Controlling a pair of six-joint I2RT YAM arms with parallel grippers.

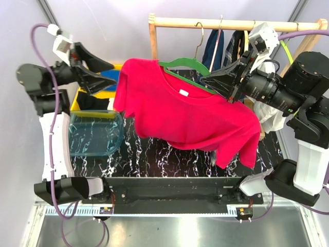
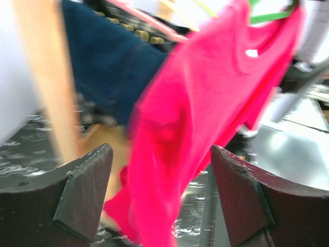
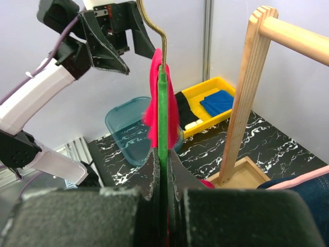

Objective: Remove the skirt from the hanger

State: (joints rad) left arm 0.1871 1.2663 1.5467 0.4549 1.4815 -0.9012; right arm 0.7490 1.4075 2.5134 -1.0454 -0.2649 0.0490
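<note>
The plaid skirt (image 1: 237,43) hangs on the wooden rail, mostly hidden behind my right arm. A thin pale yellow strip (image 1: 284,50) beside it may be its hanger; I cannot tell. My right gripper (image 1: 222,82) is shut on a green hanger (image 1: 185,64) that carries a red T-shirt (image 1: 190,113), held out in front of the rail. In the right wrist view the jaws (image 3: 163,160) clamp the green hanger (image 3: 162,108) edge-on. My left gripper (image 1: 110,74) is open at the shirt's left sleeve. In the left wrist view (image 2: 162,170) the blurred red shirt (image 2: 205,103) hangs between the open fingers.
The wooden rack's rail (image 1: 231,22) spans the back, with a post (image 3: 244,98) and base. A navy denim garment (image 1: 213,49) and a white garment (image 1: 267,113) hang there. A teal clear bin (image 1: 95,133) and a yellow tray (image 1: 97,95) sit at left.
</note>
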